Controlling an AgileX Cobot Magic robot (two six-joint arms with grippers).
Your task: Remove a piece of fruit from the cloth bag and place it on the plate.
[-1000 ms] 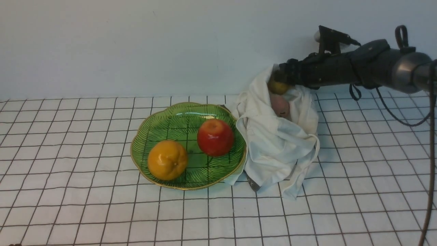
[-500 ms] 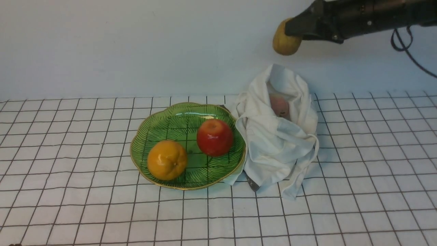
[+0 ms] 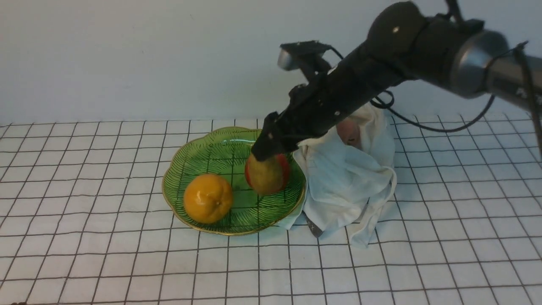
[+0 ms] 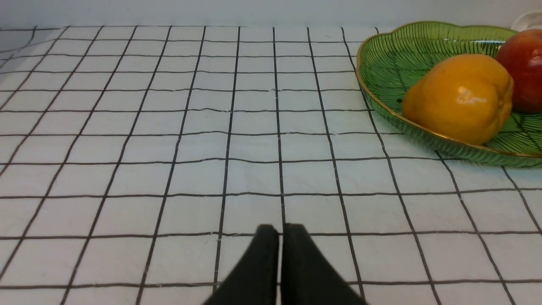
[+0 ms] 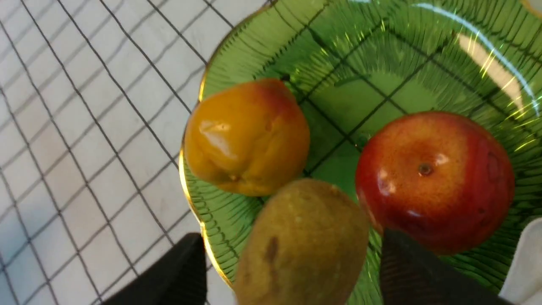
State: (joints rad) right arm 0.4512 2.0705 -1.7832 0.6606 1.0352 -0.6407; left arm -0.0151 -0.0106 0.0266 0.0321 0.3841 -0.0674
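Note:
The olive-brown kiwi, the piece of fruit (image 3: 266, 173) (image 5: 302, 241), is low over the green plate (image 3: 203, 152) (image 5: 381, 63), right in front of the red apple (image 3: 286, 169) (image 5: 436, 182). My right gripper (image 3: 267, 151) (image 5: 291, 237) hangs just above it, open, with a gap between each finger and the kiwi. Whether the kiwi rests on the plate I cannot tell. The white cloth bag (image 3: 347, 182) lies crumpled against the plate's right side. My left gripper (image 4: 279, 228) is shut and empty, low over the tablecloth left of the plate (image 4: 389, 55).
An orange-coloured fruit sits at the plate's front left. A pale pink peach (image 3: 349, 131) shows in the bag's mouth. My right arm reaches across above the bag. A checked tablecloth covers the table, and a wall stands behind.
My right gripper lifted the kiwi out of the bag, swung left and came down over the plate. Its jaws have spread and no longer press the fruit.

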